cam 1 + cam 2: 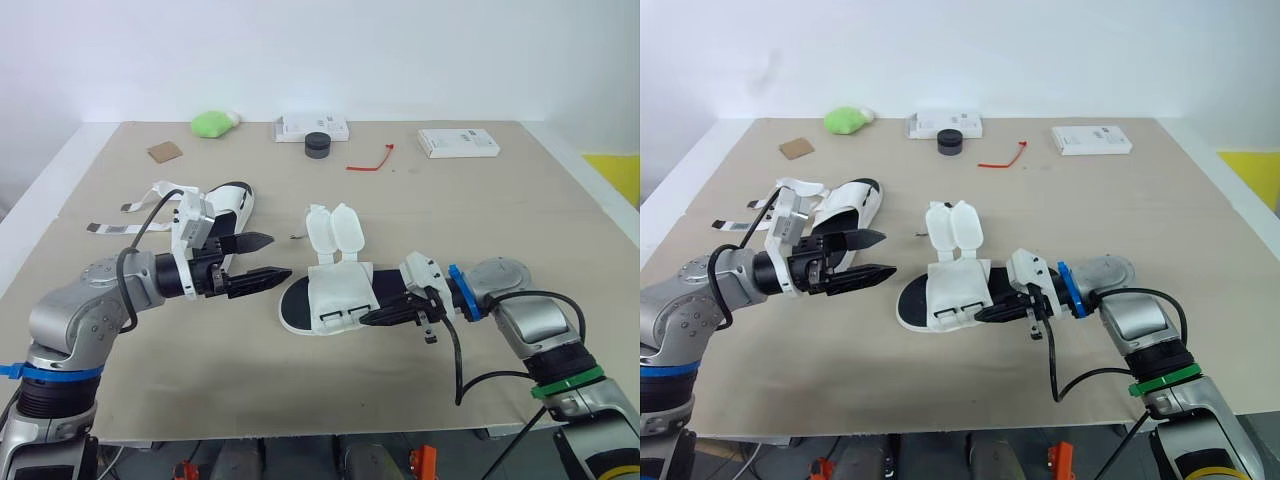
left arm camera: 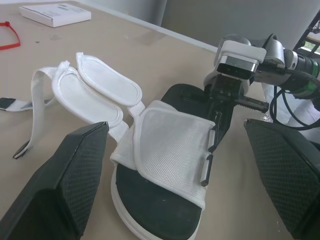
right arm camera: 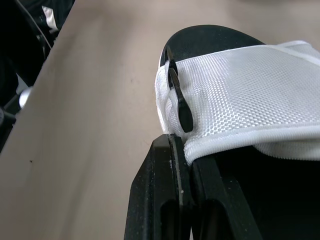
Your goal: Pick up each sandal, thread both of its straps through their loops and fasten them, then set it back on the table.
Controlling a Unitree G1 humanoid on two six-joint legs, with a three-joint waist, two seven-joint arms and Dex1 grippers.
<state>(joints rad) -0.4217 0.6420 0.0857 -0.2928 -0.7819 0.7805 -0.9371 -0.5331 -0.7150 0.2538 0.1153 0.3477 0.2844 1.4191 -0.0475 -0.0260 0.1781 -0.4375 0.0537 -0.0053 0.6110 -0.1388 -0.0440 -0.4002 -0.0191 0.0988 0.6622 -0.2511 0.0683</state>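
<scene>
The fingers (image 3: 165, 200) of the right gripper (image 1: 368, 319) are recorded pressed together, pinching the edge of the white mesh upper (image 3: 250, 90) of the central sandal (image 1: 335, 296), right beside the 2 black loops (image 3: 182, 107) set in that edge. The 2 fingers (image 2: 70, 185) of the left gripper (image 1: 278, 256) are spread wide apart with nothing between them. This gripper is seen above the worktop (image 1: 480, 210), just beside the sandal's end toward the left edge, and no contact with the sandal is observed.

The central sandal is laid sole down near the middle of the worktop, toward the front edge. Its 2 strap flaps (image 1: 333, 229) are unfastened and folded back toward the rear edge, side by side.

A second sandal (image 1: 228, 205) is noted behind the left gripper, toward the left edge, with narrow straps (image 1: 120, 228) spread loose on the surface toward that edge.

Along the rear edge are logged a green object (image 1: 212, 123), a white box (image 1: 312, 126) with a black round item (image 1: 317, 145) in front of it, a red tie (image 1: 372, 162) and another white box (image 1: 458, 142).
</scene>
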